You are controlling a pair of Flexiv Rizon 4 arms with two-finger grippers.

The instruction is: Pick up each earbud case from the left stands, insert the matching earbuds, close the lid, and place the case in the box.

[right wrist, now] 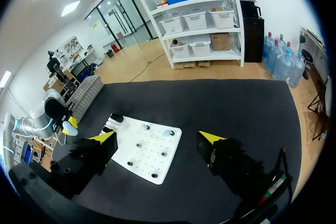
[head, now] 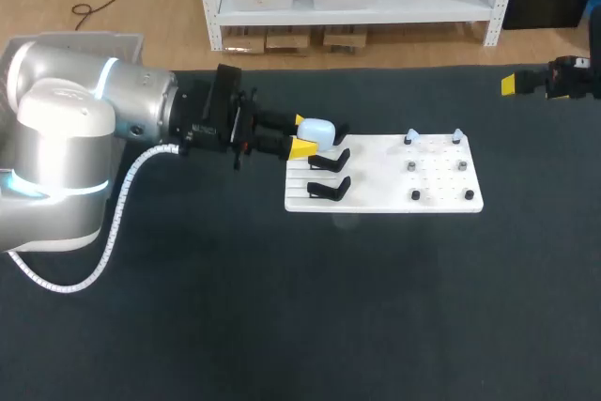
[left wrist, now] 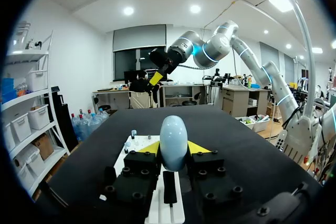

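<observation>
left tool [head: 302, 135] is clamped on the pale blue earbud case [head: 319, 129], one yellow tip on each side. the case is centre-left in the head view, just above the upper black stand [head: 331, 159] on the white board [head: 441, 196]. right tool [right wrist: 157, 139] is spread wide and empty, upper right in the head view, well apart from the board. case looks light, rigid, smooth and rounded, so probably slippery. best hold is the flatter flanks, low on the body, lid seam left free.
</observation>
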